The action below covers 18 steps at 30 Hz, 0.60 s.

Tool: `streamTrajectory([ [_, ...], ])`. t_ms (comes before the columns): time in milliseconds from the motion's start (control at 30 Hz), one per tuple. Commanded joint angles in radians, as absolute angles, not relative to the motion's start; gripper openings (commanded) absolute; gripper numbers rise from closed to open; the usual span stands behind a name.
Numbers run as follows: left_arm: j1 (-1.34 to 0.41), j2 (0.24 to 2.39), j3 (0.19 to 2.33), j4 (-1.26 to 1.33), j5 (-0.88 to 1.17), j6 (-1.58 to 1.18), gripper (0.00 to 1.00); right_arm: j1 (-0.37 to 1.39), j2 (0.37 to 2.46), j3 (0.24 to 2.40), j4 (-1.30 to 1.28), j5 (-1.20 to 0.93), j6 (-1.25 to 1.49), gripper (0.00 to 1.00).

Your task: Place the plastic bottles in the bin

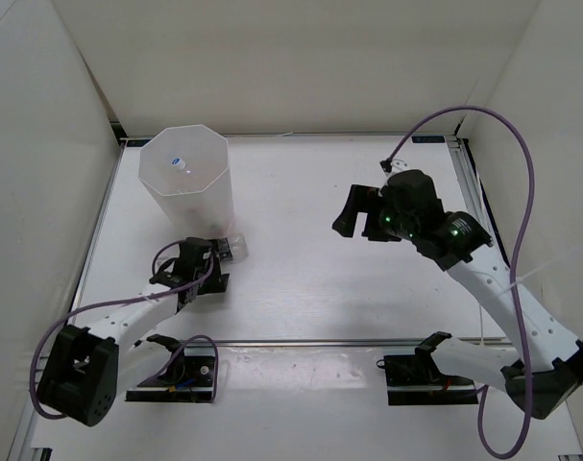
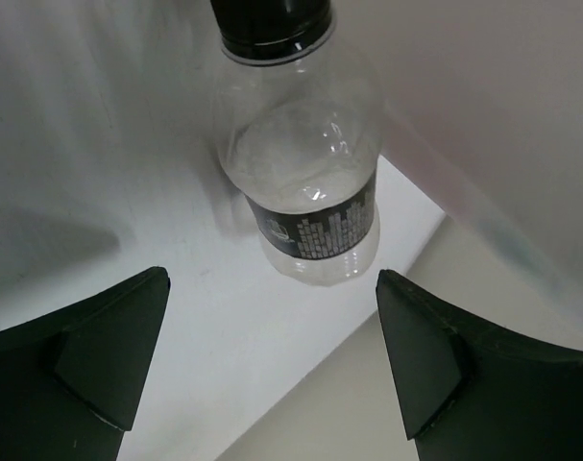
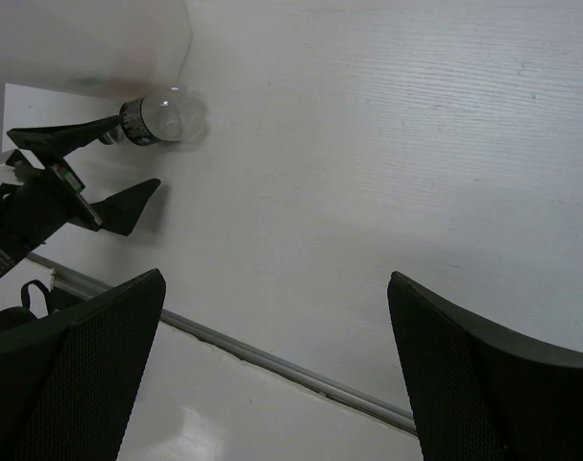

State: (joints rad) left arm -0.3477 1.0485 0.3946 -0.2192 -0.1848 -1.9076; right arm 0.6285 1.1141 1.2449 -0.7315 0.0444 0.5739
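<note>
Your left gripper (image 2: 272,360) stands wide open with nothing in it. The black-capped bottle (image 2: 305,173) lies on its side on the table (image 1: 310,288) just ahead of the fingertips, untouched, cap pointing back toward you. The bin (image 1: 206,197) rises immediately beyond and to one side of the gripper, and the bottle rests close against its foot.

For progress: this is the only bottle you can see on the table. Something small and pale shows down through the bin's mouth, but you cannot count what is inside, so judge it as at least this one left to go.

For room: the bin wall crowds one side of the bottle, while the other side is bare table. The rim sits well above the gripper, so expect a tall lift. Your right gripper (image 1: 363,216) hangs open and empty, well apart.
</note>
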Motion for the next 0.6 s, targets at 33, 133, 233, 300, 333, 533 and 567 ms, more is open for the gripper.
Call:
streamTrajectory([
  [33, -0.436, 1.112, 0.442, -0.236, -0.403, -2.143, 1.00, 0.623, 1.036, 1.226, -0.790, 0.049, 0.580, 1.00],
  [133, -0.469, 1.175, 0.460, -0.236, -0.446, -2.206, 1.00, 0.623, 0.994, 1.215, -0.824, 0.058, 0.580, 1.00],
  [233, -0.503, 1.215, 0.469, -0.236, -0.492, -2.247, 1.00, 0.623, 0.968, 1.215, -0.838, 0.058, 0.589, 1.00],
  [300, -0.521, 1.235, 0.479, -0.236, -0.563, -2.272, 1.00, 0.623, 0.957, 1.215, -0.862, 0.058, 0.598, 1.00],
  [333, -0.531, 1.247, 0.479, -0.236, -0.590, -2.285, 1.00, 0.623, 0.948, 1.215, -0.862, 0.058, 0.598, 1.00],
  [533, -0.554, 1.295, 0.488, -0.236, -0.675, -2.319, 0.99, 0.623, 0.937, 1.215, -0.881, 0.058, 0.598, 1.00],
  [567, -0.563, 1.295, 0.488, -0.236, -0.675, -2.330, 0.98, 0.623, 0.937, 1.215, -0.890, 0.058, 0.607, 1.00],
])
